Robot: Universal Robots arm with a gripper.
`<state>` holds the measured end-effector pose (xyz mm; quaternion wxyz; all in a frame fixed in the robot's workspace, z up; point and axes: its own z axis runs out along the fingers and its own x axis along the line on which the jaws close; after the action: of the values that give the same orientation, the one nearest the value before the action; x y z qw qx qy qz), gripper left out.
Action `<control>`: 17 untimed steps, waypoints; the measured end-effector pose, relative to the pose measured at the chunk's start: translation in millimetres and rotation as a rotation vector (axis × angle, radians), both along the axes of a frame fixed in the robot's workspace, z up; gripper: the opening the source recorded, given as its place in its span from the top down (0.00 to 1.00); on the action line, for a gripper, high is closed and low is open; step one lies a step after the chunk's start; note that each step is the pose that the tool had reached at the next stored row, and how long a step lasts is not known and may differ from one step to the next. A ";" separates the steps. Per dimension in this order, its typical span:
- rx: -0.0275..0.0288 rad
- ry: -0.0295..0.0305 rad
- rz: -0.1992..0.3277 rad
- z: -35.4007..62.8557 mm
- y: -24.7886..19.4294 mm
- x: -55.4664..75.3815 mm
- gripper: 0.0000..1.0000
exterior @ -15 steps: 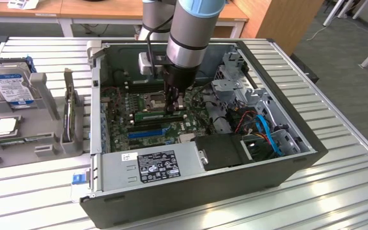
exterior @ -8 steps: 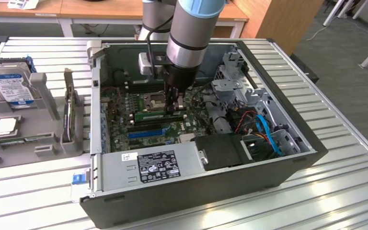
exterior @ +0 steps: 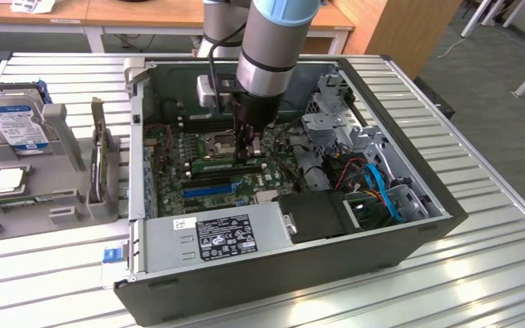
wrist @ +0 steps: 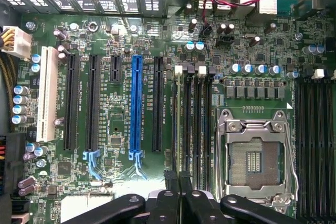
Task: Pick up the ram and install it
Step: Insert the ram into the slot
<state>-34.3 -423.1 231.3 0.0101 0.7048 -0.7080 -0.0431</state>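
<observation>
**Hand Closed on the Ram Over the Memory Slots**

In the exterior view, the arm reached down into an open computer case (exterior: 290, 273) lying on the slatted metal bench (exterior: 481, 273). Its hand (exterior: 247, 158) sat low over the motherboard, closed on the ram (exterior: 217, 165). The green stick stood on edge along the memory slots, just beside the processor socket (exterior: 219, 143). A grey power supply (exterior: 217, 236) filled the near end of the case. A hard drive (exterior: 11, 123) rested in a holder well off to the exterior view's left.

In the wrist view, the hand (wrist: 177, 178) had its black fingers (wrist: 168, 182) drawn close together on the ram (wrist: 176, 129). The ram showed edge-on between a black expansion slot (wrist: 157, 103) and the empty memory slots (wrist: 202, 124). The open socket (wrist: 254, 156) lay near them, and a blue slot (wrist: 136, 103) lay further off.
</observation>
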 end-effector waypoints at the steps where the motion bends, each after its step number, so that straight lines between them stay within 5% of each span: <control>1: 0.0002 -0.0003 0.000 -0.3 0.1 0.0 0.88; 17: 0.0002 -0.0009 0.000 -1.5 0.4 0.0 0.88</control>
<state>-34.3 -422.7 229.9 0.0097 0.7049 -0.7080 -0.0428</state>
